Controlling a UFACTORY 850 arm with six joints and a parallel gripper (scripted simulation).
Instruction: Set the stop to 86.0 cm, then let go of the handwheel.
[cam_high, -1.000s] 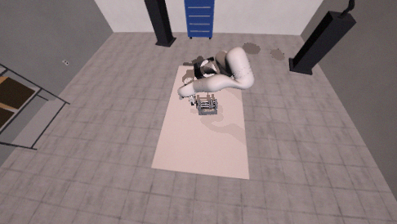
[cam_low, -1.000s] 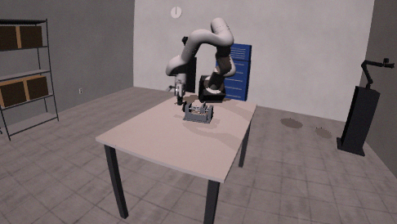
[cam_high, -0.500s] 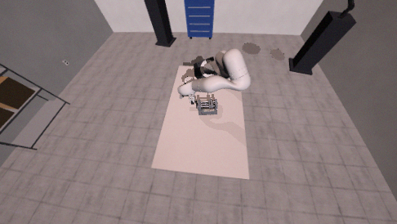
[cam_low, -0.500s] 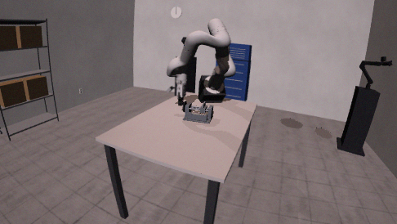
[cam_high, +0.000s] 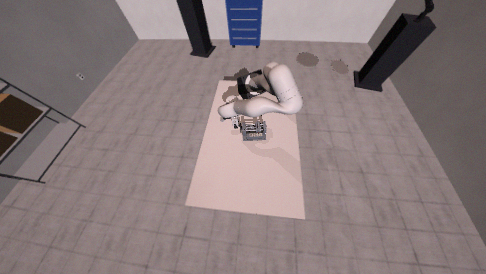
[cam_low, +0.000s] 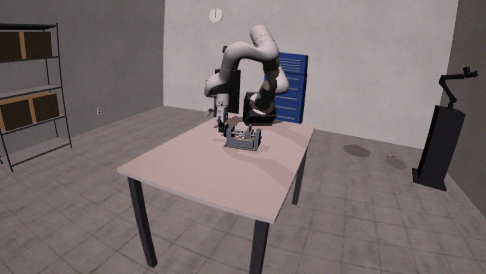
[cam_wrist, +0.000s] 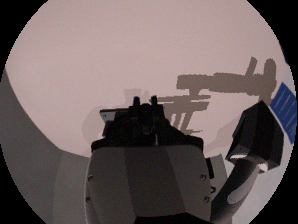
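A small grey stop fixture (cam_high: 257, 130) (cam_low: 245, 136) stands on the far part of the pale table (cam_high: 240, 185) (cam_low: 200, 170). My gripper (cam_high: 233, 120) (cam_low: 221, 128) (cam_wrist: 145, 103) points down at the fixture's left end, where the handwheel is. The fingers are closed on the handwheel, which is too small and too covered to make out. In the wrist view I see the gripper body from behind and only shadows of the fixture on the table top. The stop's reading cannot be made out.
The arm's black base (cam_low: 259, 116) stands on the table behind the fixture. A blue cabinet (cam_high: 243, 20) (cam_low: 292, 90) is at the back wall. A black pedestal (cam_high: 390, 50) (cam_low: 440, 145) stands on the right and a shelf rack (cam_low: 30, 90) on the left.
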